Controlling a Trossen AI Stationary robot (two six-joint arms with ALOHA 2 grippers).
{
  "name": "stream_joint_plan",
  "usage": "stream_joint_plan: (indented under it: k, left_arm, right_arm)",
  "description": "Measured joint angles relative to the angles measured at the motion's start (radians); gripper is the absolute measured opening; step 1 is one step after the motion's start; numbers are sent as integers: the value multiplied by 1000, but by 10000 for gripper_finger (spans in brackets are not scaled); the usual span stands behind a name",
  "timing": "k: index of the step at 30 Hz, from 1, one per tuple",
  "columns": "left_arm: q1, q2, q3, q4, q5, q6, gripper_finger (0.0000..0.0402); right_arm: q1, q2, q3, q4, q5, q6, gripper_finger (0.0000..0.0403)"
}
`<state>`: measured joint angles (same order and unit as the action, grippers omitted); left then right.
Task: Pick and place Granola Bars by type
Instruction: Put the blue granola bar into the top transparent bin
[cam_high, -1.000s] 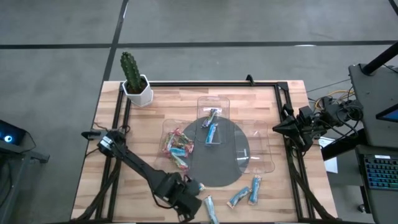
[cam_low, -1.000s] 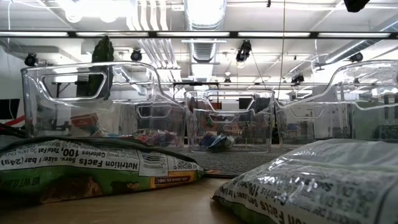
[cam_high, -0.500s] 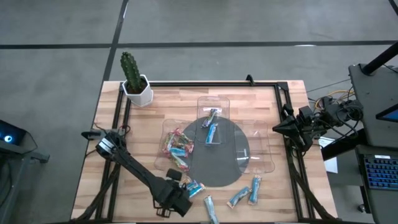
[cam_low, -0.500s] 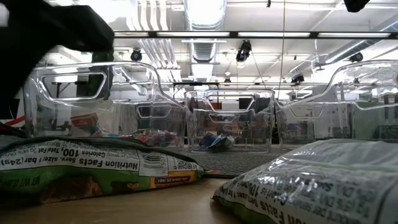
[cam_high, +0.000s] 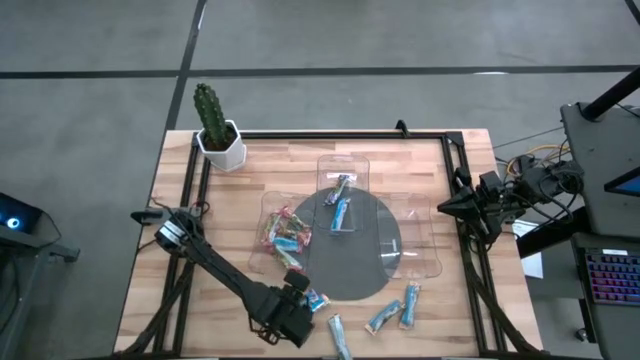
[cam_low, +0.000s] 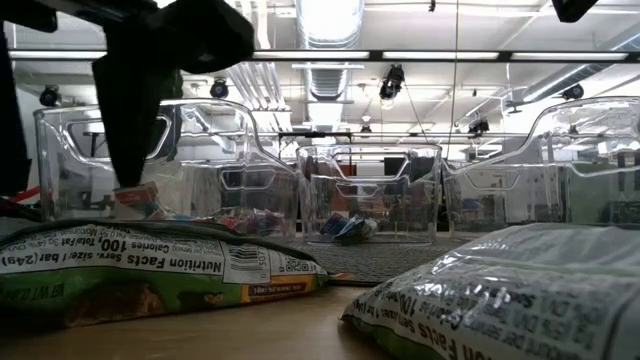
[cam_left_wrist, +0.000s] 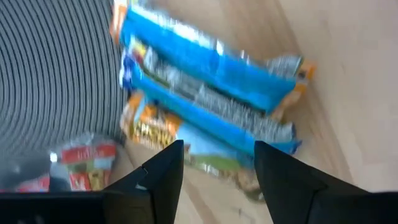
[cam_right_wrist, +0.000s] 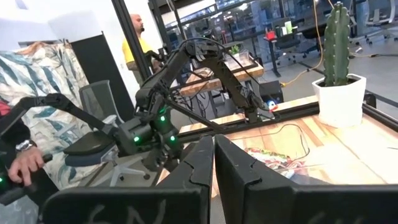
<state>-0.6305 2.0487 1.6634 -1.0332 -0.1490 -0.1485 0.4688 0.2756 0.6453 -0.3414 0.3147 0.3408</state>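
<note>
Near edge: three blue bars (cam_high: 385, 315) loose on table (cam_high: 230, 200) | left gripper (cam_high: 296, 305), jaws apart, over a blue bar (cam_left_wrist: 211, 56) | middle: bars in clear trays (cam_high: 283, 237) | right side: right gripper (cam_high: 445, 205), jaws together, parked.

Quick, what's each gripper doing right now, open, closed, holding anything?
Left gripper: open, holding nothing, over the blue granola bars at the mat's edge.
Right gripper: closed, empty, parked at the table's right side.

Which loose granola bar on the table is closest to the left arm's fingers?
The blue bar at the grey mat's near-left edge, right beside the left gripper. The other loose bars lie farther right.
</note>
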Motion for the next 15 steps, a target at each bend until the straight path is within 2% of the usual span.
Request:
stream_joint_plan:
  k: [5, 15]
  left_arm:
    - [11, 0, -18, 21, -48, 8, 177]
    - [17, 0, -122, 77, -53, 95, 177]
  right_arm:
    - [0, 0, 0, 0, 0, 0, 9]
    - [0, 0, 0, 0, 2, 12, 9]
